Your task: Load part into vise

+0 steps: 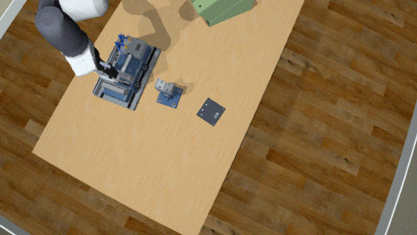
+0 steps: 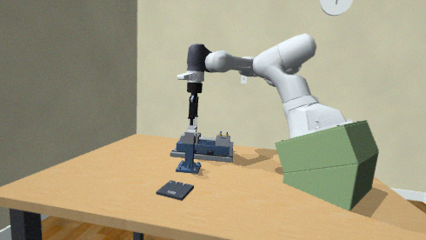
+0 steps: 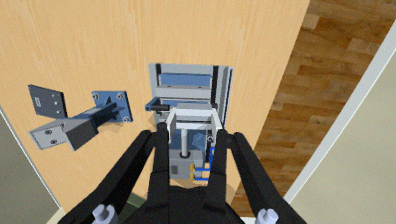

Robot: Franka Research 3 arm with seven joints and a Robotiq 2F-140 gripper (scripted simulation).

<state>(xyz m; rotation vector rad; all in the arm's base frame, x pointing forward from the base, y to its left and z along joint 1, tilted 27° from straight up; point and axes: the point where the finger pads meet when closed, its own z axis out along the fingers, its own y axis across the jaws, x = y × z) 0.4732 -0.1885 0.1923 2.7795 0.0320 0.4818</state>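
My gripper (image 1: 116,77) (image 2: 192,125) (image 3: 194,114) points down over the vise (image 1: 108,91) (image 2: 209,147) (image 3: 185,79) and is shut on the light grey part (image 3: 193,111). The part is held crosswise between the fingertips, over the gap between the fixed jaw (image 3: 184,92) and the air cylinder (image 3: 184,164) side. The work stop (image 3: 161,107), a short dark rod, is near one end of the part. Contact with stop, jaw or bars cannot be made out, nor can the slot. The infeed plate (image 1: 211,112) (image 2: 175,190) (image 3: 47,101) is dark and bears no block.
The V-block (image 1: 165,87) (image 2: 189,153) (image 3: 83,132) stands on its blue post beside the vise, between it and the infeed plate, with nothing on it. Blue air fittings (image 1: 119,42) (image 3: 202,178) stick up at the cylinder end. The green robot base (image 1: 225,9) (image 2: 323,158) stands farther off.
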